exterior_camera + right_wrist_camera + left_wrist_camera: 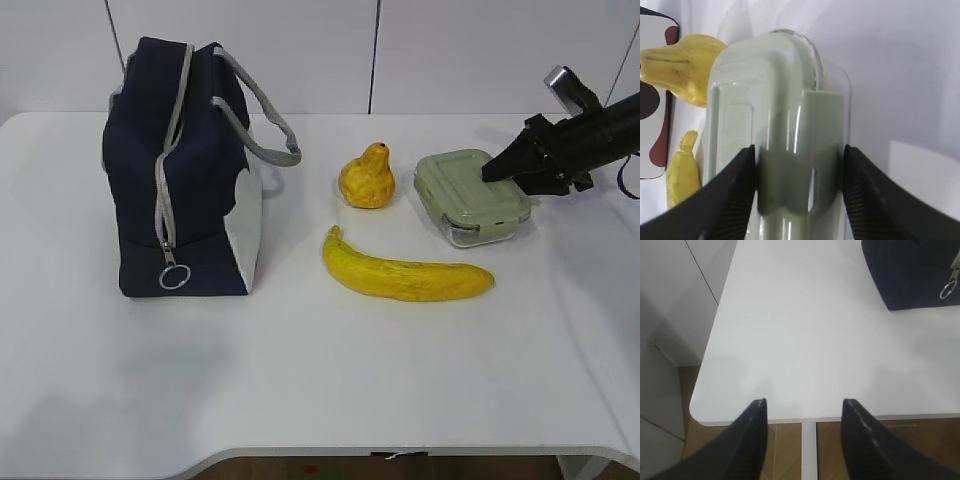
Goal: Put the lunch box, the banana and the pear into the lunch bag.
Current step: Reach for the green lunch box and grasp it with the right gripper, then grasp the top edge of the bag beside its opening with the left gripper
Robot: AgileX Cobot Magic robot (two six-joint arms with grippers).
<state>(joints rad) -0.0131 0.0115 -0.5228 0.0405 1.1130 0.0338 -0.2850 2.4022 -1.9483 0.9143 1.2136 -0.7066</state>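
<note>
The lunch box with its sage-green lid lies at the right of the table. My right gripper comes in from the right at the box's end. In the right wrist view its fingers press both sides of the lunch box at the lid clip, so my right gripper is shut on it. The pear stands left of the box, and the banana lies in front of both. The navy lunch bag stands upright at the left. My left gripper hangs open and empty over the table's edge.
The white table has bare room in front and between bag and fruit. The bag's ring pull hangs low on its grey zip. The bag's corner lies far ahead of the left gripper. A wall stands close behind.
</note>
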